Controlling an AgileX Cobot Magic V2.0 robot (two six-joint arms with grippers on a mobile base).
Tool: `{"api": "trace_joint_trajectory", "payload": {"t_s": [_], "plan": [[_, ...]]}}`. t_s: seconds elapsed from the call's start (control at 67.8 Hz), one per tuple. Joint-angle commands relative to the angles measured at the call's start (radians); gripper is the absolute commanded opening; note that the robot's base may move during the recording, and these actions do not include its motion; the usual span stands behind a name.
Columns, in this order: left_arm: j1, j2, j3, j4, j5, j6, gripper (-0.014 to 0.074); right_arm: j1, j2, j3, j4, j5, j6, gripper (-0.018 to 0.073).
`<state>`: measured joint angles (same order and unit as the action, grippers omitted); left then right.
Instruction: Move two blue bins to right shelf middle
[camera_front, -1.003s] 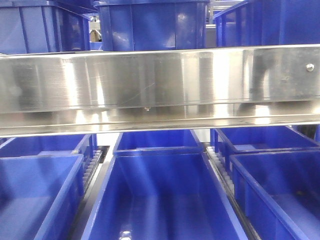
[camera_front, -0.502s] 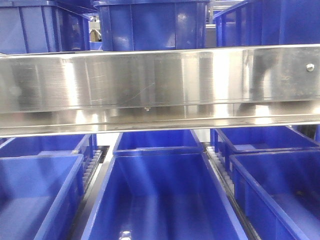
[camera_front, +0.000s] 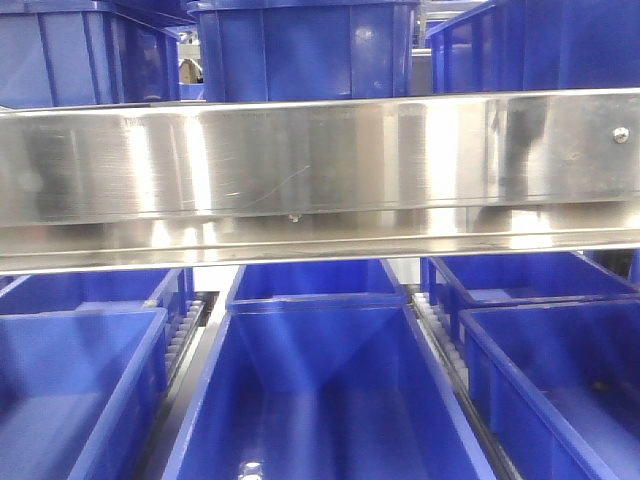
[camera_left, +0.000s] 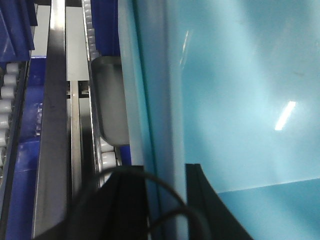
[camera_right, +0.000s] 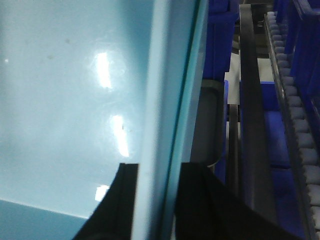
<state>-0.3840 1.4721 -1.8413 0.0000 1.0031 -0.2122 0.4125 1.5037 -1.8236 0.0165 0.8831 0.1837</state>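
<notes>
Both grippers are pinching the pale blue bin (camera_left: 240, 100) by its rim, left gripper (camera_left: 166, 197) and right gripper (camera_right: 157, 197) each with one black finger either side of the wall.

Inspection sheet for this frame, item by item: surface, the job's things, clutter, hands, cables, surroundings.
Surface: shiny steel shelf rail, with grey roller tracks running between the crates below it.
Job's things: pale light-blue smooth plastic bin fills both wrist views; whether it is one bin or two nested cannot be told.
Clutter: nothing seen.
Hands: left hand and right hand each clamp a bin wall from both sides.
Cables: thin black cable loops across the left hand.
Surroundings: dark royal-blue plastic crates above and below the rail.
</notes>
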Motion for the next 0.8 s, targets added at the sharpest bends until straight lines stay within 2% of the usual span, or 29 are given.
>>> {"api": "trace_joint_trajectory", "payload": {"t_s": [0.0,0.782], "plan": [[0.000,-0.021,-0.018,-0.014,-0.109,0.001,-0.0111,0.000,-0.026,-0.024,-0.004,-0.087,-0.024,-0.0153],[0.000,-0.021,-0.018,-0.014,-0.109,0.001,-0.0111,0.000,-0.026,-0.024,-0.004,-0.089,-0.024,-0.0153]]}}
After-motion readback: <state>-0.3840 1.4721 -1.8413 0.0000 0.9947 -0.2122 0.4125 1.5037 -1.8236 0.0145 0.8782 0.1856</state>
